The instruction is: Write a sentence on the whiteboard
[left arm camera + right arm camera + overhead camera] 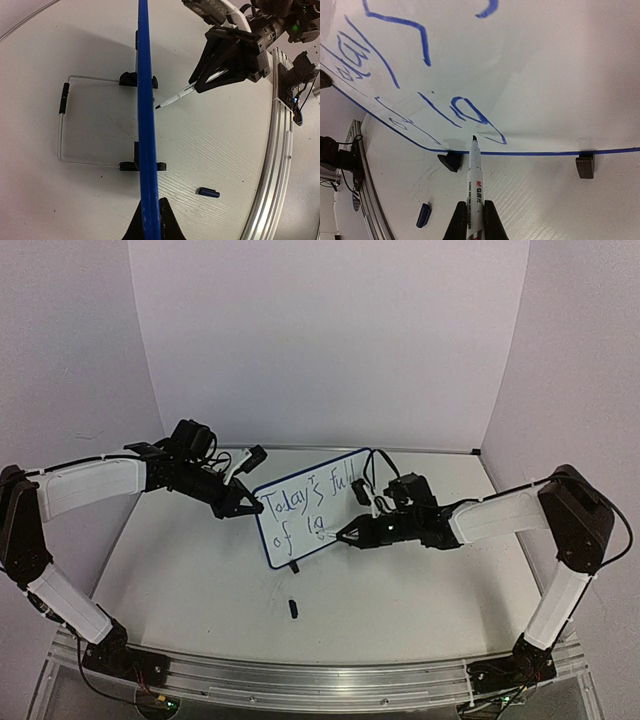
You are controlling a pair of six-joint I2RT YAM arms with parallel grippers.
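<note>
R gripper [475,207] first: jaws clamped on the marker pen [474,170], barrel pinched low, tip pointing up at the whiteboard [560,90]. Tip sits right at the board's bottom rim, just under the "g". Touching or a hair off? Can't tell.

L gripper [150,220]: jaws shut on the board's blue edge, bracing it from the side opposite the pen.

The sentence [300,502] on the board face reads "Today's full" up top and "of lig" below, so it's nearly done w/ "ht." to go.

Risks now:
- The second line runs v. low on the board. The next strokes could run onto the rim or the clip foot [451,161] just below.
- Too much push from the pen and the board rocks back on its wire stand [62,125] behind it, or twists in the L grip, and the letters go wobbly.
- The pen is held by a thin pinch and could swivel in the jaws under side load.
- The loose cap [293,608] lies on the table in front of the board, where a low arm sweep would knock it.
</note>
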